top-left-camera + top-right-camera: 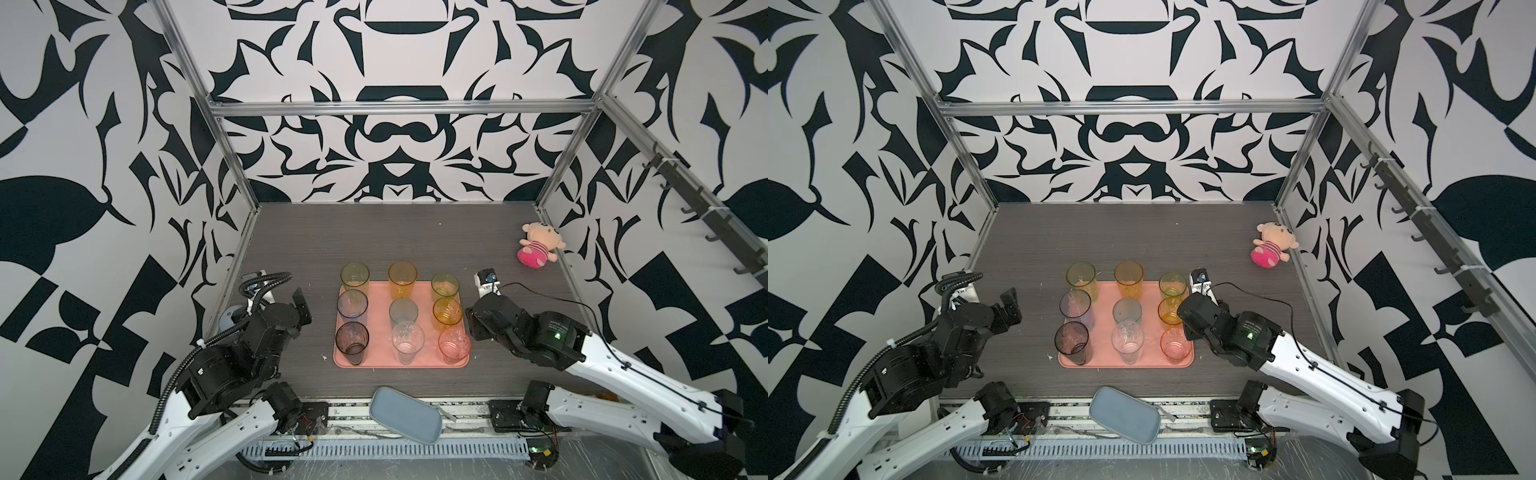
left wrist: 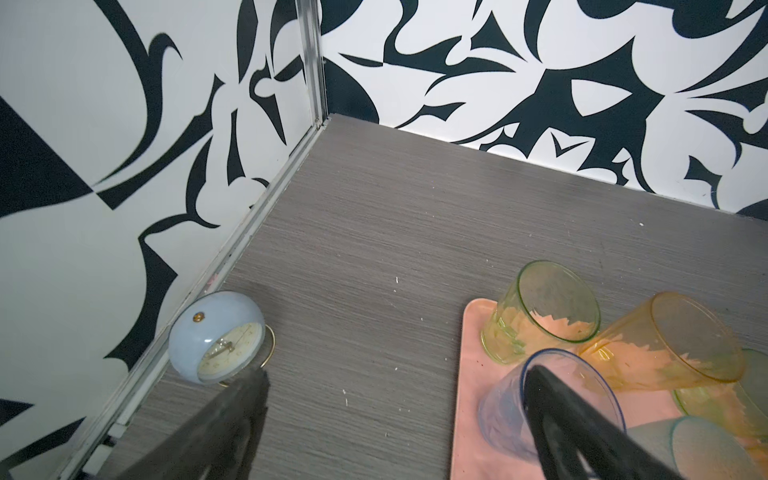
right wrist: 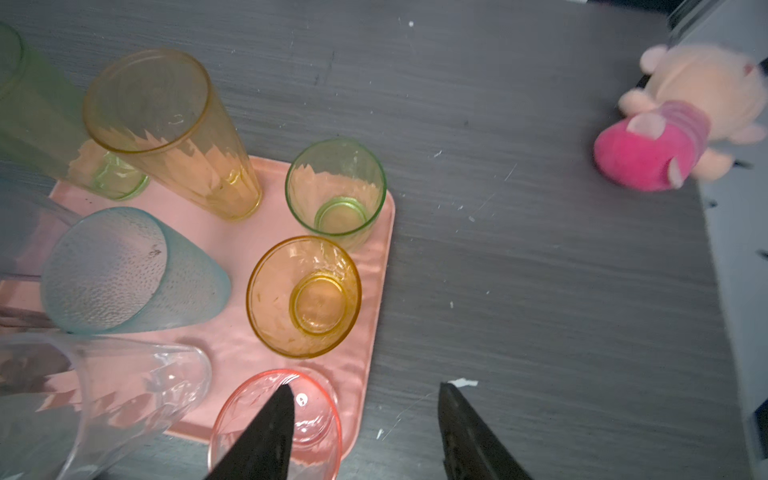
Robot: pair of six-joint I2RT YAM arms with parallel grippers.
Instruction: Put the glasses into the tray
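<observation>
The salmon-pink tray (image 1: 380,360) holds the glasses upright in three rows. At the back stand the yellow-green (image 1: 354,275), amber (image 1: 402,277) and green (image 1: 444,286) glasses. Blue (image 1: 352,306), teal (image 1: 403,312) and orange (image 1: 447,313) form the middle row. Smoky grey (image 1: 352,343), clear (image 1: 407,343) and pink (image 1: 454,345) are in front. My right gripper (image 3: 365,388) is open at the tray's right front corner. One finger is over the pink glass's (image 3: 318,415) mouth, the other over the table. My left gripper (image 2: 397,374) stands open left of the tray, holding nothing.
A pink plush doll (image 1: 538,245) lies at the back right by the wall. A pale blue-grey dish (image 1: 405,419) sits tilted on the front edge. A light blue alarm clock (image 2: 216,336) stands by the left wall. A small white camera (image 1: 486,284) is mounted on the right arm.
</observation>
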